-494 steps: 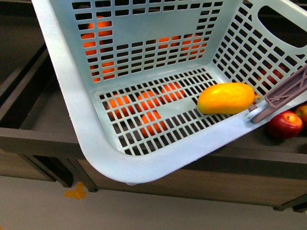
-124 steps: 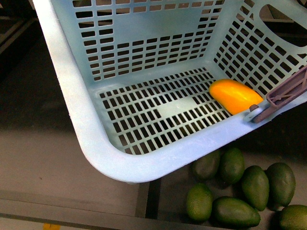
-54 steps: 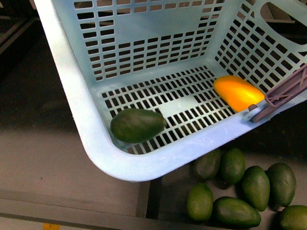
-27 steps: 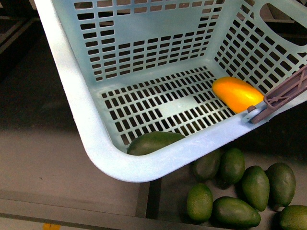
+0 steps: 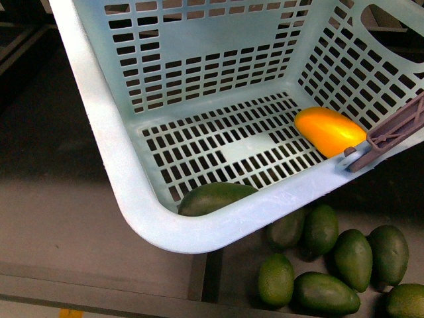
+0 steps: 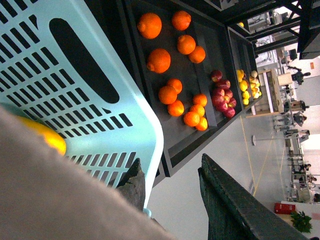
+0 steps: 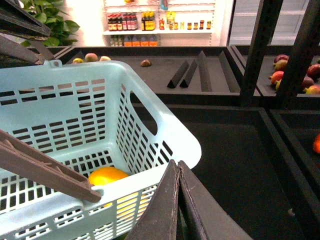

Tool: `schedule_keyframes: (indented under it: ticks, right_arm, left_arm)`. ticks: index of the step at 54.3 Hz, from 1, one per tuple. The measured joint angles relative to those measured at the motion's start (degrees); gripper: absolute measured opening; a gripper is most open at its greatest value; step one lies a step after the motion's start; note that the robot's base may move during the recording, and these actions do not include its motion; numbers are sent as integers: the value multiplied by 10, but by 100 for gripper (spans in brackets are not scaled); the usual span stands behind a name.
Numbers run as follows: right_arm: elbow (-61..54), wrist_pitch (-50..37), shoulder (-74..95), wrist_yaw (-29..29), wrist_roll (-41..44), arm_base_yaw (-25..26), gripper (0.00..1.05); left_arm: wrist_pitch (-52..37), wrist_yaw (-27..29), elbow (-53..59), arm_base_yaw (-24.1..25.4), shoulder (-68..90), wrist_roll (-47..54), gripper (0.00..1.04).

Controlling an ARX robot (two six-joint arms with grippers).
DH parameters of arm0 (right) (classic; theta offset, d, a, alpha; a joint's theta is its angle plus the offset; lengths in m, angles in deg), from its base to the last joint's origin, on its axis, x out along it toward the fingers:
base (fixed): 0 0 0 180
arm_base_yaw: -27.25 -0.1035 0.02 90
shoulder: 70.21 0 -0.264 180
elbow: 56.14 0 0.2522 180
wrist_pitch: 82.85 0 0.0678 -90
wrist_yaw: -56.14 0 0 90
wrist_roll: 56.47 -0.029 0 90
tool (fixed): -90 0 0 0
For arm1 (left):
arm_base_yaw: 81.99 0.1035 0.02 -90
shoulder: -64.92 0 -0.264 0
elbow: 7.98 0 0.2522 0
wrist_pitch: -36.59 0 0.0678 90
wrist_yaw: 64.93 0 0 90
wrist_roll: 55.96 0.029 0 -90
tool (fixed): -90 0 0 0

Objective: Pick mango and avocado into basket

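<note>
In the front view, the loose avocados [image 5: 344, 262] are lying nearest me at the lower right of the frame, on the dark display surface [image 5: 59, 199], partly under the basket's near rim. Just above them the light blue basket [image 5: 99, 152] is filling most of the frame. The avocado [image 5: 215, 197] is resting on the slotted floor at lower centre, pressed against the near wall, with the rim hiding its lower part. The mango [image 5: 329, 131] is sitting further back at the right, in the floor's corner, just beside the brown handle [image 5: 391, 132] that is lying across the rim.

My right gripper [image 7: 177, 210] is showing at the bottom centre of its wrist view, its two dark fingers pressed together with nothing between them, hanging just outside the basket wall; the mango [image 7: 107, 176] is showing inside, below the handle [image 7: 45, 172].

My left gripper [image 6: 170, 190] is standing apart, its fingers straddling the basket rim at the bottom of that frame. Beyond it, oranges [image 6: 172, 57] and red apples [image 6: 222, 95] are sitting in dark trays toward the upper right.
</note>
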Motion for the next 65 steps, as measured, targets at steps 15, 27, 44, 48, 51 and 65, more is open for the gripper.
schedule_keyframes:
  ticks: [15, 27, 44, 48, 51, 65]
  right_arm:
    - [0, 87, -95, 0, 0, 0, 2]
    - [0, 157, -168, 0, 0, 0, 2]
    - [0, 218, -229, 0, 0, 0, 2]
    - [0, 229, -241, 0, 0, 0, 2]
    - [0, 237, -249, 0, 0, 0, 2]
    - [0, 341, -333, -1, 0, 0, 2]
  left_arm:
    - [0, 1, 0, 0, 0, 0, 30]
    - [0, 0, 0, 0, 0, 0, 30]
    - [0, 1, 0, 0, 0, 0, 30]
    - [0, 1, 0, 0, 0, 0, 30]
    - [0, 1, 0, 0, 0, 0, 30]
    - [0, 0, 0, 0, 0, 0, 30]
